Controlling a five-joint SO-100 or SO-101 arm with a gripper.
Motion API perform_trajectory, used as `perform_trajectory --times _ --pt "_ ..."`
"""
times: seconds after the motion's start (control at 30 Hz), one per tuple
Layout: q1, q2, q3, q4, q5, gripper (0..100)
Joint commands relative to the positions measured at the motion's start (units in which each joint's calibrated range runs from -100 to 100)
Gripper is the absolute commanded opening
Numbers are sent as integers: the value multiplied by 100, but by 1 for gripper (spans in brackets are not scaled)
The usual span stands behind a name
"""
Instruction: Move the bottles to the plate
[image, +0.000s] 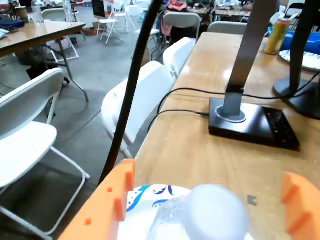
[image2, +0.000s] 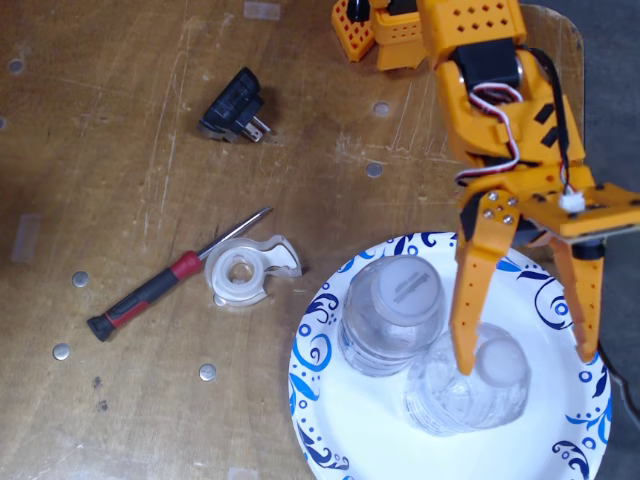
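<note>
Orange gripper (image2: 525, 365) is spread wide around the right bottle (image2: 470, 385), nothing squeezed yet. Both bottles are parked upright on the plate (image2: 320, 350), the left bottle (image2: 392, 312) touching its neighbour.

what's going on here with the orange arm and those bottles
An orange robot arm's gripper is over a blue-swirl paper plate, its jaws spread wide around a clear water bottle that stands on the plate. Whether a finger touches it is hard to tell. A second bottle already stands on the plate right beside it, so both bottles are on the plate now. Off to the left in the fixed view, a screwdriver, a tape dispenser and a black plug adapter lie on the wooden table.
</note>
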Motion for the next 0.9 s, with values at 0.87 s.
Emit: perform_trajectory --times 0.87 --pt "1724 -4657 4147 505 -15 1"
